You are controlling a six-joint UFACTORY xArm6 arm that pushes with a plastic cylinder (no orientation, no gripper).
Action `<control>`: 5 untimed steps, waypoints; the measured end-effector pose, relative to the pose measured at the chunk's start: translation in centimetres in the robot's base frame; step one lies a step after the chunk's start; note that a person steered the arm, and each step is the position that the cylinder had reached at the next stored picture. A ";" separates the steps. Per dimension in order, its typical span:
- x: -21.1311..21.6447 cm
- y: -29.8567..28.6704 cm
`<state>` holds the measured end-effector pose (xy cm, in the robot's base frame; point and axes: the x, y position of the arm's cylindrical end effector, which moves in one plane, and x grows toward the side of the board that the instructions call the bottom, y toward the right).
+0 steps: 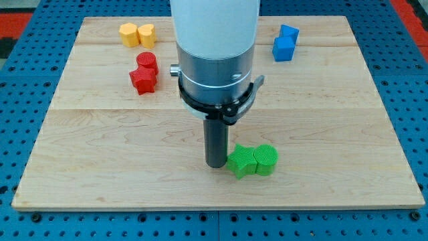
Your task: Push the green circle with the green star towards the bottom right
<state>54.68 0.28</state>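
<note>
A green star lies on the wooden board below the middle, and a green circle touches it on its right side. My tip rests on the board right at the star's left edge, touching or almost touching it. The arm's wide grey and white body rises above the tip and hides the board's middle top.
A red circle and a red star sit together at the upper left. A yellow-orange block and a yellow block sit at the top left. Two blue blocks sit at the top right. A blue pegboard surrounds the board.
</note>
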 end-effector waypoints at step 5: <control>-0.7 10.8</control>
